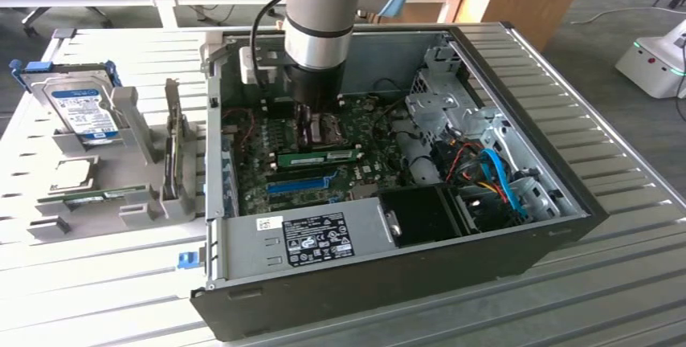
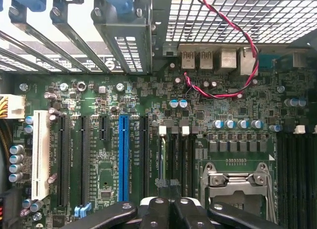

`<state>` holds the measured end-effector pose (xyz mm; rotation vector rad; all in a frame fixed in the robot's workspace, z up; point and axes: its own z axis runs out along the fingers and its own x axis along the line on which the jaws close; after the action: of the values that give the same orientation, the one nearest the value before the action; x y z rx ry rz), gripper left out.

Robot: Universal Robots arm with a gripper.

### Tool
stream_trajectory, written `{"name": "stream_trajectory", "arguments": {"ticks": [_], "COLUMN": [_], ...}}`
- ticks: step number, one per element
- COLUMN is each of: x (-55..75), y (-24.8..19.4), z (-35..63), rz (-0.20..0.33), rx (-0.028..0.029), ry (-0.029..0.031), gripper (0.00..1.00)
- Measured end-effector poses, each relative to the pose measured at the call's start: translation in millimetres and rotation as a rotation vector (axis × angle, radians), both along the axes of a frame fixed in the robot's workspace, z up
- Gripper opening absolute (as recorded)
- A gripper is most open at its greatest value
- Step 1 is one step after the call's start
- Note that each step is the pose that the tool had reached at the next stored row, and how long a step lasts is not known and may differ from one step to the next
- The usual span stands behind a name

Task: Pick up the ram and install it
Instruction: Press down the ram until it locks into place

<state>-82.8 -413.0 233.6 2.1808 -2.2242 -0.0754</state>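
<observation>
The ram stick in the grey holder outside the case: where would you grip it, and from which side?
Probably mid-length on the ram stick, pinching its two flat faces and coming straight down from above. It seems to stand on edge in the grey holder, whose blocks flank its ends.

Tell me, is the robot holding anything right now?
No, nothing is held. The gripper is shut and empty above the motherboard inside the computer case. One ram stick already sits on the board.
</observation>
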Motion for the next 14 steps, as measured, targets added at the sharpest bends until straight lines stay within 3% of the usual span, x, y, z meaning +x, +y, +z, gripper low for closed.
{"name": "stream_trajectory", "arguments": {"ticks": [14], "x": [0.0], "y": [0.0], "z": [-3.5], "rz": [0.0], "rx": [-0.0003], "ry": [0.0002], "gripper": [0.11]}}
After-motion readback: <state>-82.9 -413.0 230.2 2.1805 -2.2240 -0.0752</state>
